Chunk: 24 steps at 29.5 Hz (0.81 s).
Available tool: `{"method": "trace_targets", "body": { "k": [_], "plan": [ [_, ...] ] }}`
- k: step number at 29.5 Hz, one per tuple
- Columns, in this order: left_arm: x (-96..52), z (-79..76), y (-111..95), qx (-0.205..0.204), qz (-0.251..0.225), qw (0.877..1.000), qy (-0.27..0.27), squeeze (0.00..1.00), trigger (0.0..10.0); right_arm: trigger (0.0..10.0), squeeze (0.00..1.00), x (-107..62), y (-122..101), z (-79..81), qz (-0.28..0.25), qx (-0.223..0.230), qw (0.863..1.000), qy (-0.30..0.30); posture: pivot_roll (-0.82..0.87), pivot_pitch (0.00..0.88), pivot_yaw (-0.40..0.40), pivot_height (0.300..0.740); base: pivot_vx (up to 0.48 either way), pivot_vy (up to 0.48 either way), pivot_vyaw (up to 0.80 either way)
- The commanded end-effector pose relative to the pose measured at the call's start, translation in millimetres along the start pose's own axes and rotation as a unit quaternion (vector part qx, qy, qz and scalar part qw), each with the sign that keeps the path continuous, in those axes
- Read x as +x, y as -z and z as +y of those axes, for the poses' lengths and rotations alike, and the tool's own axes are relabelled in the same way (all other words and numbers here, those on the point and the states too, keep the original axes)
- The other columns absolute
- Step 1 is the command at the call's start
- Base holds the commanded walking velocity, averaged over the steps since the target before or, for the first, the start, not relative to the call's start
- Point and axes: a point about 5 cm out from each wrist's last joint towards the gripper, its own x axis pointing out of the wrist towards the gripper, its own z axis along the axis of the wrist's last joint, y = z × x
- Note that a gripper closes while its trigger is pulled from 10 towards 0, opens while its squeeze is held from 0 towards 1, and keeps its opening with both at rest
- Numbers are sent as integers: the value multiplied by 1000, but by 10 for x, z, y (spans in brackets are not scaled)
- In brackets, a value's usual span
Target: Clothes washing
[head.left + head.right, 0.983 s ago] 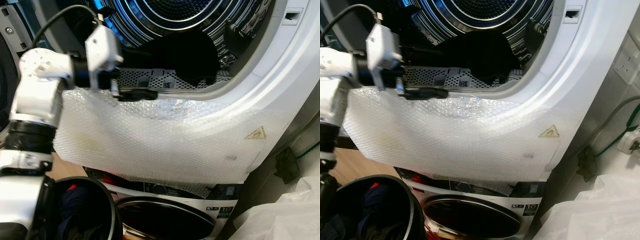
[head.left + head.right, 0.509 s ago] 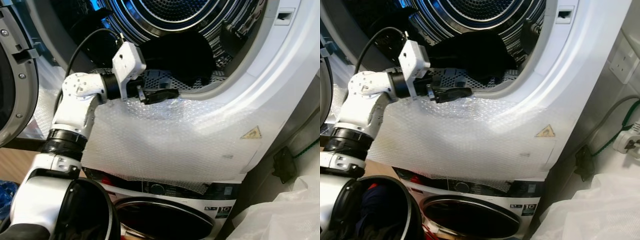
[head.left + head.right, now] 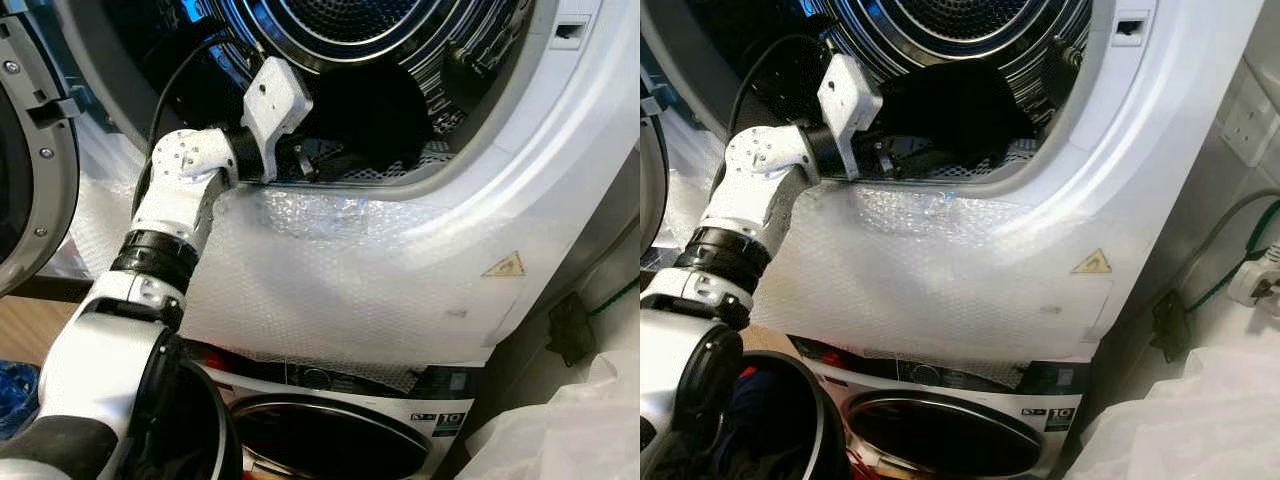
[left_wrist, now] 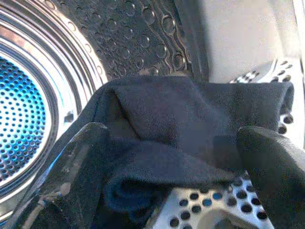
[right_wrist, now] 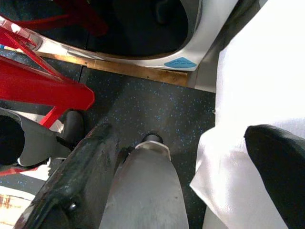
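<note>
A dark garment (image 3: 372,108) lies at the front of the upper machine's steel drum (image 3: 372,22), over the perforated grille at its mouth. My left gripper (image 3: 312,160) reaches past the door rim into the opening, right at the garment's lower edge. In the left wrist view the left gripper (image 4: 174,138) is open, with a fold of the dark garment (image 4: 176,119) lying between its two fingers (image 4: 78,176). My right gripper (image 5: 181,133) hangs open low over the dark speckled floor.
Bubble wrap (image 3: 350,285) covers the upper machine's front below the opening. A second machine's round door (image 3: 340,440) sits underneath. The open door (image 3: 30,150) stands at the left, a black basket of clothes (image 3: 770,420) at lower left, a white plastic bag (image 3: 565,430) at lower right.
My left arm has pushed forward from above the bubble-wrapped rim into the drum opening, up to the dark garment. The head camera shifted earlier on.
</note>
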Motion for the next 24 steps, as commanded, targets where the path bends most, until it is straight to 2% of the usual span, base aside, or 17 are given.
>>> {"method": "trace_targets", "body": {
  "k": [1,13,17,19,20,22,24],
  "plan": [
    [35,6,-15,12,8,1000,16,0,10000,10000,0,-7,33,33,5,1,1000,-4,-38,0,73,740,0,0,0],
    [129,50,73,5,48,998,-33,0,10000,10000,0,-15,65,48,9,-6,1000,-8,-45,0,79,740,0,0,0],
    [117,267,77,-41,70,981,-174,0,10000,10000,0,-29,104,27,10,-9,1000,-6,-83,0,83,740,0,0,0],
    [93,319,67,-70,60,975,-202,0,10000,10000,0,-38,129,10,10,-8,1000,-3,-95,0,82,740,0,0,0],
    [93,319,67,-70,60,975,-202,0,10000,10000,0,-38,129,10,10,-8,1000,-3,-95,0,82,740,0,0,0],
    [51,385,68,-104,52,964,-239,0,10000,10000,0,-54,173,-14,13,-8,1000,0,-114,0,82,740,0,0,0],
    [19,426,79,-122,54,955,-264,0,10000,10000,0,-69,213,-34,15,-8,1000,3,-131,0,80,740,0,0,0]
  ]
}}
